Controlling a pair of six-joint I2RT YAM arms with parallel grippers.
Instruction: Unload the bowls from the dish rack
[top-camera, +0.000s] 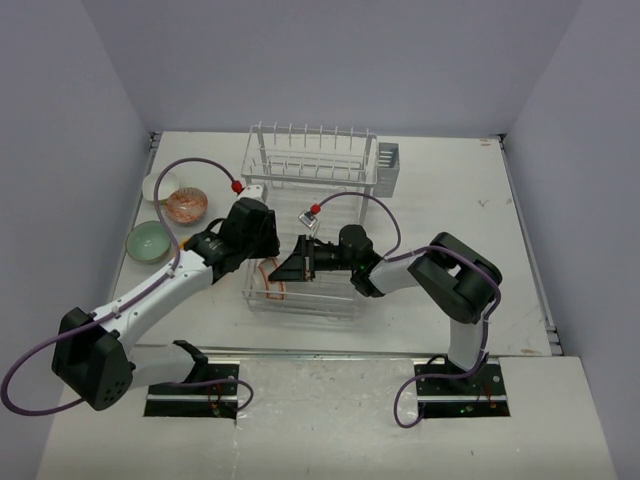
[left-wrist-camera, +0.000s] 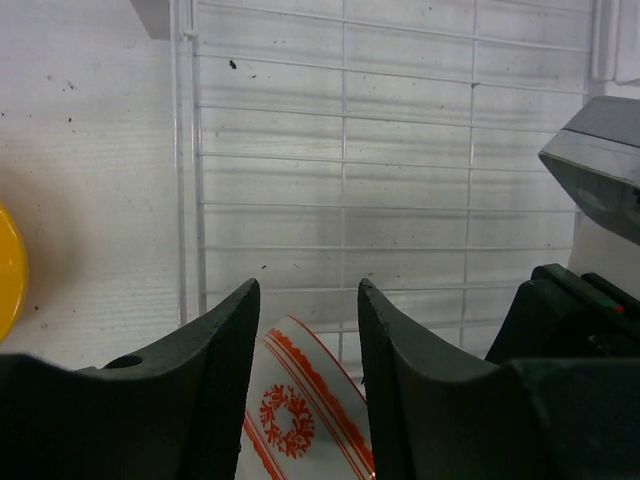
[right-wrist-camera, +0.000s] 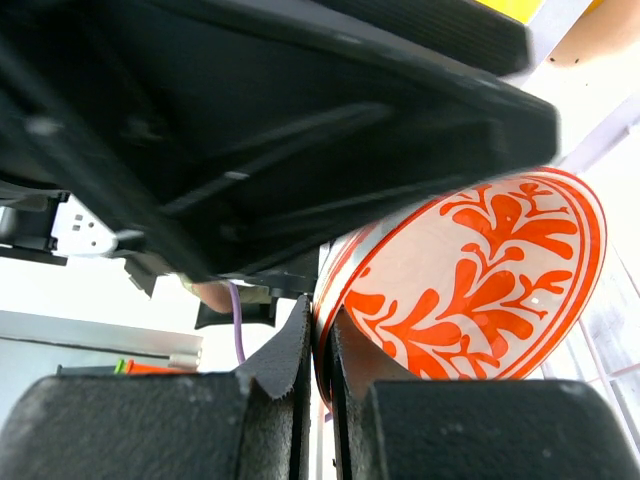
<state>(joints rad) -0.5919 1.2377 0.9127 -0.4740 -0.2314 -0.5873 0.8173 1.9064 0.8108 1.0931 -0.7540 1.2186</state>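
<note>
Right wrist: your right gripper (right-wrist-camera: 322, 335) is pinched on just the rim of the orange-patterned bowl (right-wrist-camera: 480, 280), low in the dish rack (top-camera: 310, 165) tray w/ left gripper (left-wrist-camera: 308, 290) half-open astride it, so lifting may tilt it out & drop it

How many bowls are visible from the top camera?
4. On the table, left: white bowl, reddish bowl, mint bowl; in the dish rack: patterned bowl. More may be hidden.

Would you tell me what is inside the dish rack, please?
One white bowl with orange pattern, rim pinched by the right end effector. Arms cover part of the tray; more may be hidden.
</note>
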